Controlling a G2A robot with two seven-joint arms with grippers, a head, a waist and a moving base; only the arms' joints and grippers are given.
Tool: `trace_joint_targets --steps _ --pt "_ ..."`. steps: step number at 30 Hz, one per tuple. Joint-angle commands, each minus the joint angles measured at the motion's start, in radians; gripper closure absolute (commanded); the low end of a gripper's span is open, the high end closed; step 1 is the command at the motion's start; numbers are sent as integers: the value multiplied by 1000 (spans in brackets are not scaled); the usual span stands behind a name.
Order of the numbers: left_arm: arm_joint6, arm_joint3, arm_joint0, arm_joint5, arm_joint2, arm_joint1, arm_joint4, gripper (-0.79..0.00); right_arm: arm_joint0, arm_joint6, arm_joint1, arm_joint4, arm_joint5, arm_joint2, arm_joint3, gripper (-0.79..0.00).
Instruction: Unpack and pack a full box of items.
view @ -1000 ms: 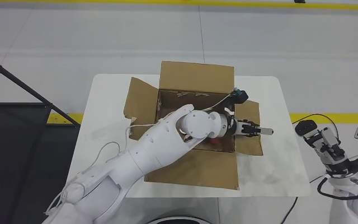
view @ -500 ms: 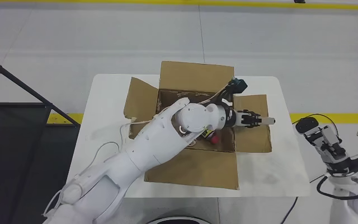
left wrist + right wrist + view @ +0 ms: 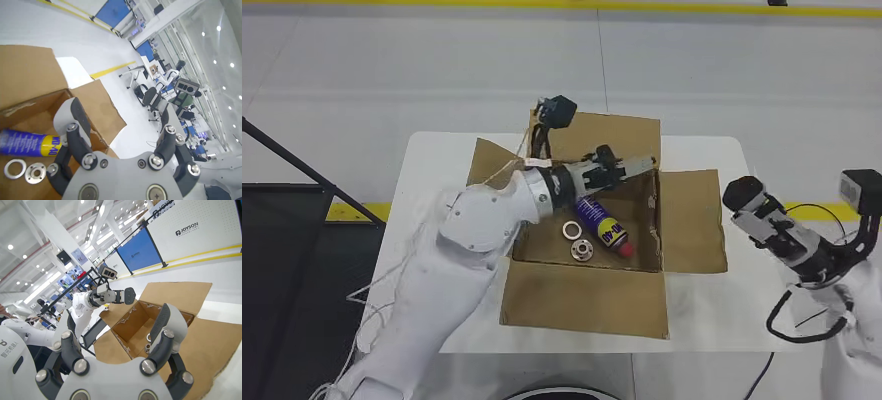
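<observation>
An open cardboard box (image 3: 582, 296) stands mid-table with all flaps folded out. On its floor lie a blue and yellow spray can (image 3: 602, 225) with a red cap, a metal ring (image 3: 571, 230) and a metal flange (image 3: 581, 250). My left gripper (image 3: 627, 166) hovers open and empty over the box's back edge, and its wrist view has the can (image 3: 26, 144), ring (image 3: 15, 169) and flange (image 3: 35, 172) below it. My right gripper (image 3: 117, 311) is open and empty beside the right flap (image 3: 692, 220), facing the box (image 3: 179, 294); the ring (image 3: 148, 337) lies inside.
The white table (image 3: 712, 320) has bare strips on both sides of the box and a narrow one in front. A dark panel (image 3: 282, 260) stands off the table's left edge. The right arm (image 3: 782, 235) hangs over the table's right edge.
My left gripper swung from the right flap back to the box's rear edge, and that flap now lies flat. The right arm rose and came closer to the box.
</observation>
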Motion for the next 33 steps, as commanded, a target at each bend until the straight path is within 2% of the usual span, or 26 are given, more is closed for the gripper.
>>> trace_joint_targets --steps 1,9,13,18,21,31,33 --pt "-14 -79 77 8 -91 16 21 -785 40 17 3 -51 24 -61 -8 -785" --pt "-4 -233 330 -40 -397 53 -35 -785 232 57 0 -385 159 -402 28 -785" --pt "34 -265 455 -101 -523 62 -109 -785 344 52 -13 -558 233 -581 121 -785" --pt "70 -269 569 -178 -624 67 -196 -785 443 43 -34 -667 307 -736 245 -785" --pt "81 -271 625 -250 -666 69 -238 -785 462 35 -40 -674 323 -761 266 -785" --pt "81 -271 625 -250 -666 69 -238 -785 460 33 -40 -679 322 -764 268 -785" --pt "81 -271 625 -250 -666 69 -238 -785 467 49 -42 -751 349 -801 284 -785"
